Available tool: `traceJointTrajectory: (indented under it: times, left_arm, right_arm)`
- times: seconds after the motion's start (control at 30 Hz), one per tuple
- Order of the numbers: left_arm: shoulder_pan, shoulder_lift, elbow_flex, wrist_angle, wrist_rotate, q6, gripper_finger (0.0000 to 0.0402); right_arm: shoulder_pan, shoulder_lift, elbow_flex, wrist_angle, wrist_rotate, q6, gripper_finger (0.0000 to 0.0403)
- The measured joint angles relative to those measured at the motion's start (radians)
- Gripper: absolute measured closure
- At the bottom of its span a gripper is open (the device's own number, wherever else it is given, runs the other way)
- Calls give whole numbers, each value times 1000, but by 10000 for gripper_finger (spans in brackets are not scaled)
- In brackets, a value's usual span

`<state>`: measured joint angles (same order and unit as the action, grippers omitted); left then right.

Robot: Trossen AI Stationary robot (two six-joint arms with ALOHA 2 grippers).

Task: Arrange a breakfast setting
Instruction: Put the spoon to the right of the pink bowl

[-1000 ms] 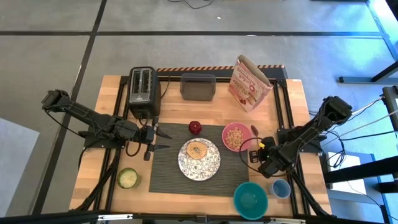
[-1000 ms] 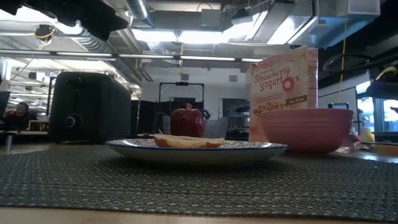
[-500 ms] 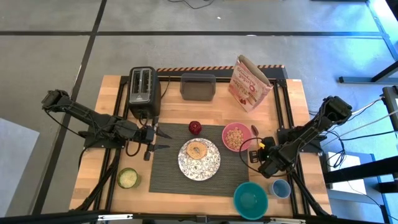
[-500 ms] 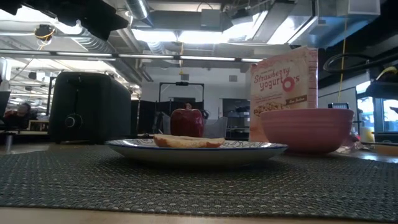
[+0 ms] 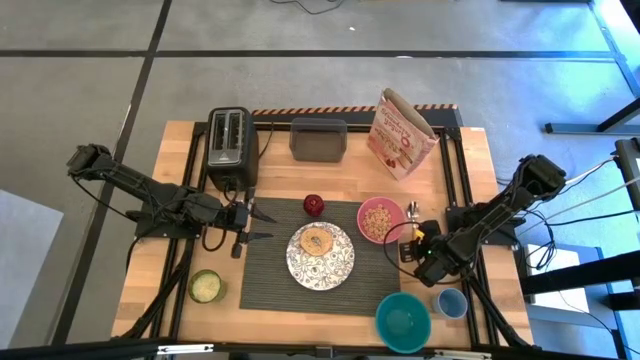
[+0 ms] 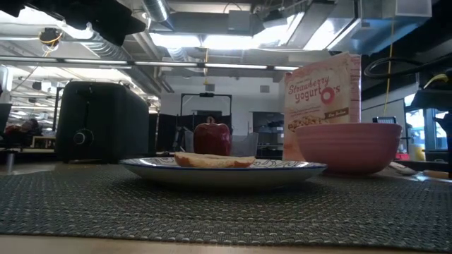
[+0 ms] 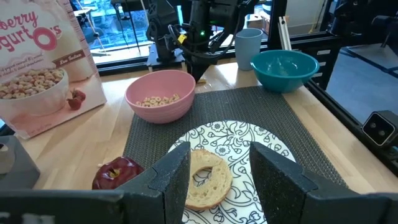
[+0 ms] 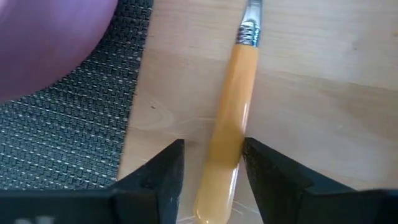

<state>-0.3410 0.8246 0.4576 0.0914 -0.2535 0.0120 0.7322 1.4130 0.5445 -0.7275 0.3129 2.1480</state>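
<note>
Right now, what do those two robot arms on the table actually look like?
Both are slim, dark, jointed arms with black cables looped along them. The left gripper ends in two pointed black fingers with a matte, grainy surface. The right gripper has the same blocky black fingers, plus a small yellow patch near its wrist.

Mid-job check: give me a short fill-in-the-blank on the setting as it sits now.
1. The bagel lies on the ____.
2. The pink bowl holds ____.
3. The spoon lies on bare wood beside the mat, its handle between the ____ gripper's fingers.
4. The apple sits on the mat, ____ the plate.

Missing: plate; cereal; right; off
</note>
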Motion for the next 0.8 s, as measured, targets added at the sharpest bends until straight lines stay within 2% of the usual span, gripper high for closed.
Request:
traceJointTrajectory:
  times: [0.07,0.17,0.47,0.67,0.8]
  left_arm:
    - [0,0,0,0,0,0,242]
    - [0,0,0,0,0,0,242]
    - [0,0,0,25,0,-6,242]
    - [0,0,0,31,2,-8,242]
    - [0,0,0,23,2,-9,242]
  right_arm:
    - [0,-4,15,-28,-8,-2,232]
    - [0,-12,67,-178,-40,-19,236]
    - [0,-58,310,-469,-40,-192,244]
    - [0,-82,411,-494,21,-275,244]
    - [-4,-85,392,-573,49,-258,244]
